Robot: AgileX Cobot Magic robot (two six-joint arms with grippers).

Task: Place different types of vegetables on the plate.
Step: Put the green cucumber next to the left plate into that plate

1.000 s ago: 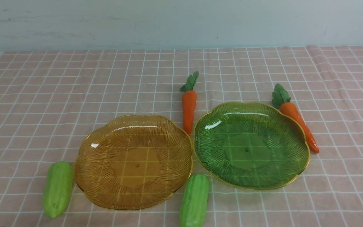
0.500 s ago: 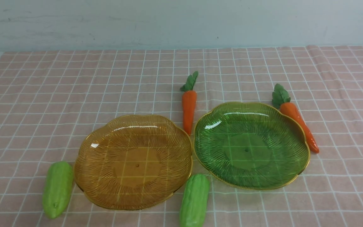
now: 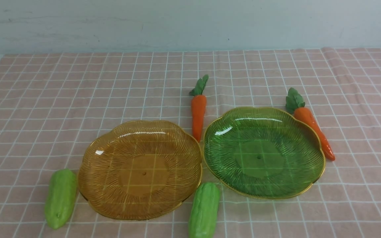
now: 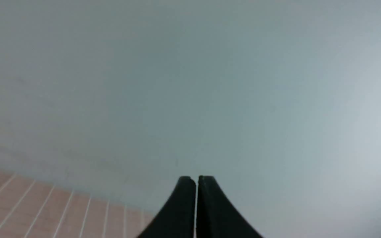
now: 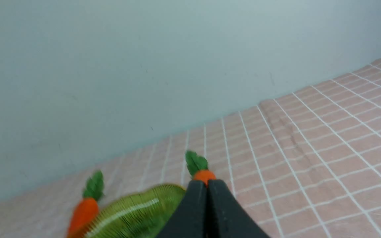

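The left gripper (image 4: 196, 180) has its jaws pressed together with nothing between them. Its wrist camera looks past the tips at the pale wall (image 4: 210, 82) and a corner of the pink checked tablecloth (image 4: 28, 205). The right gripper (image 5: 207, 183) is likewise closed and empty. Just beyond its tips in its own view sits the leafy end of the right carrot (image 5: 203, 175), with the green plate (image 5: 134, 211) beside it and the centre carrot (image 5: 84, 210) on the plate's far side (this view is slightly blurred).

Neither gripper shows in the front view. Half a second ago a dark shape stood at that view's lower left edge; it is gone now. Nothing on the cloth has shifted since the earlier frames.

Both plates lie empty side by side, the amber plate (image 3: 140, 170) on the left. The centre carrot lies behind the gap between them, tip near both rims. The right carrot runs along the green plate's right rim. The left gourd (image 3: 60, 198) lies just left of the amber plate. The middle gourd (image 3: 204, 210) lies in front, between the two plates.
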